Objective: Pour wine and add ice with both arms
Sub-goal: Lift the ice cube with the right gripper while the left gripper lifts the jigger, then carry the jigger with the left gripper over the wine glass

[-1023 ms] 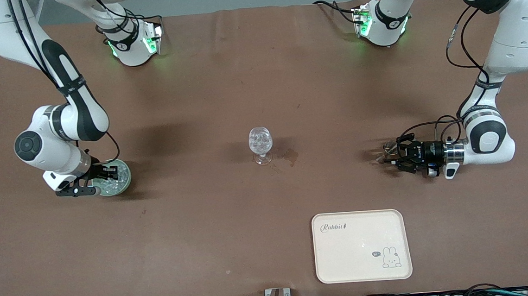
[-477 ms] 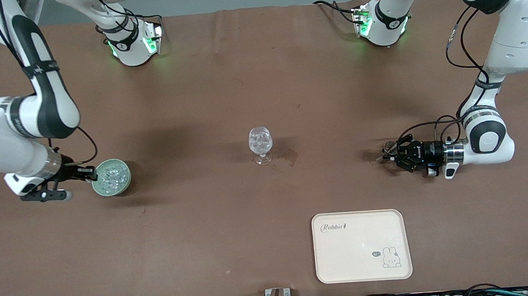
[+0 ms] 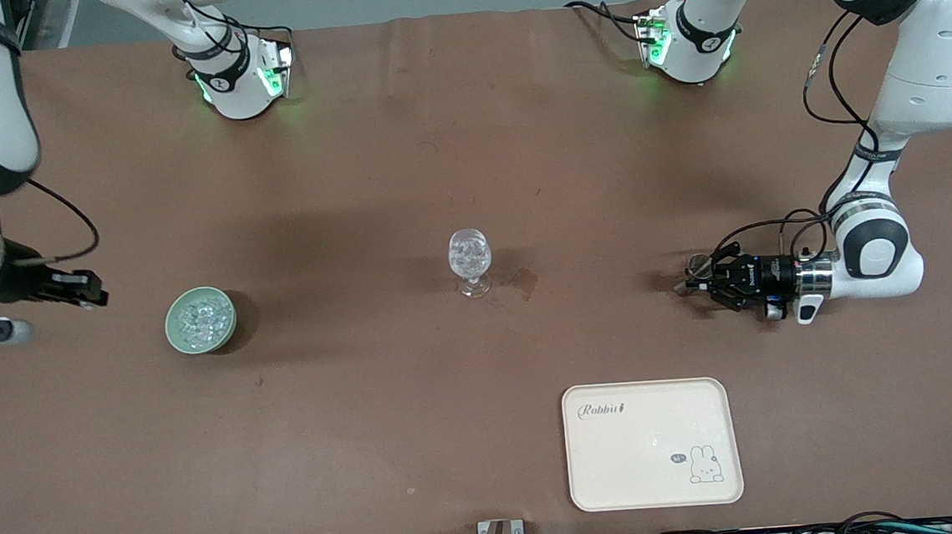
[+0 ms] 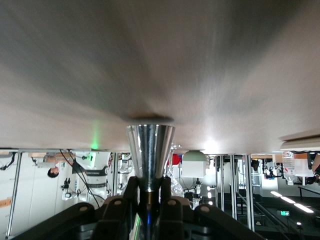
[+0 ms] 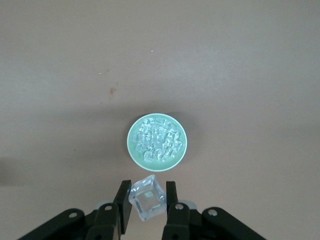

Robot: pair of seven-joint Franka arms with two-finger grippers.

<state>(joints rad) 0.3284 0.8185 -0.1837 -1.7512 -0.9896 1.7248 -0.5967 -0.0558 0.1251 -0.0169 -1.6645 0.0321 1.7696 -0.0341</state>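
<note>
Lifted right gripper (image 5: 145,202) off the pale green round ice bowl (image 3: 201,320), clear glassy cube (image 5: 147,198) pinched between fingers. Meanwhile clamped left gripper (image 4: 149,196) around the shiny metal cone cup (image 4: 149,156). Probably glass next.

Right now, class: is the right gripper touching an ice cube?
Touching. The right wrist view shows the right gripper with both fingers pressed against an ice cube, held above the bowl.

Two large white jointed arms (image 3: 923,76) with black joint bands and round black caps. Thin black cables loop along outer links. Bases (image 3: 241,78) glow green. Small black two-finger grippers (image 3: 699,278); silver wrist rings.
</note>
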